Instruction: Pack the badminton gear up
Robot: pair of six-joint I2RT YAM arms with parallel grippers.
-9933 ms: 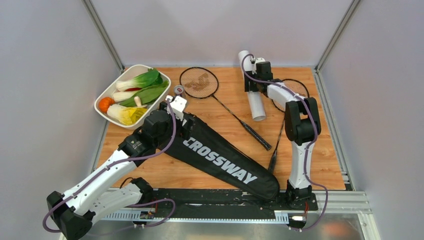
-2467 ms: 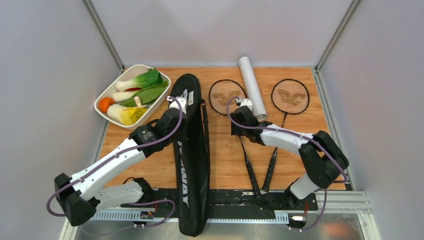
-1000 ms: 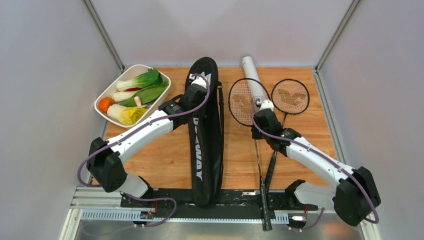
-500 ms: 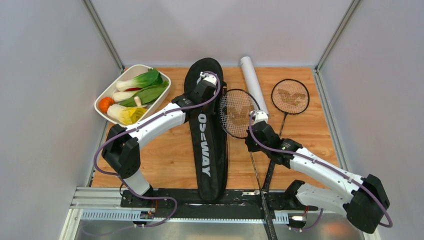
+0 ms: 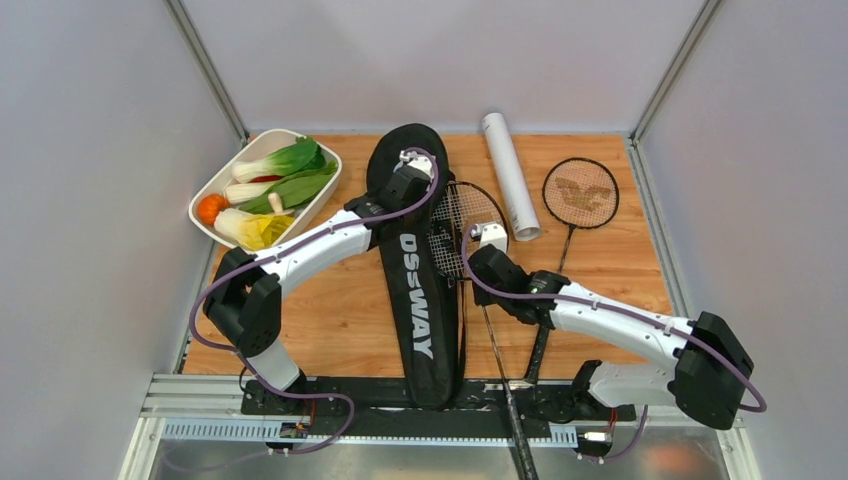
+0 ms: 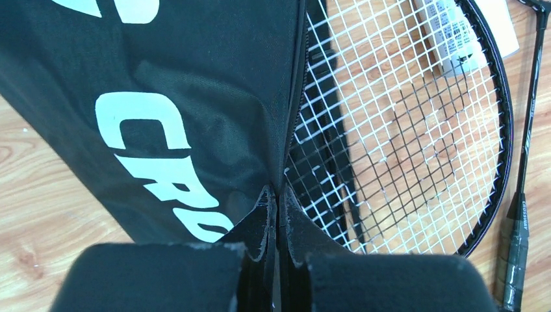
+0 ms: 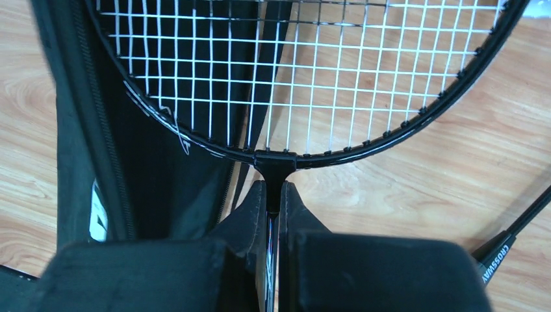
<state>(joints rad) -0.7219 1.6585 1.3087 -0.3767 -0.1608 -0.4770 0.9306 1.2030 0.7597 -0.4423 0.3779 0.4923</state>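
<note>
The black "CROSSWAY" racket bag [image 5: 425,320] lies lengthwise down the middle of the table. My left gripper [image 5: 415,182] is shut on the bag's zipper edge [image 6: 286,162] near its wide far end. My right gripper [image 5: 483,262] is shut on one racket's shaft [image 7: 275,170] just below the head. That racket's head [image 5: 462,215] overlaps the bag's open side, its strings [image 7: 292,65] partly over the dark lining. A second racket [image 5: 581,193] lies flat at the back right. The white tube [image 5: 508,170] rests between the two rackets.
A white tray [image 5: 228,168] of vegetables stands at the back left. The second racket's handle [image 7: 513,242] runs toward the near edge, close to my right arm. A metal rail [image 5: 450,400] borders the near side, and grey walls close in the other sides.
My right arm has carried the held racket leftward, so its head now overlaps the bag's opening instead of lying over the tube. My left gripper keeps its hold on the bag's edge.
</note>
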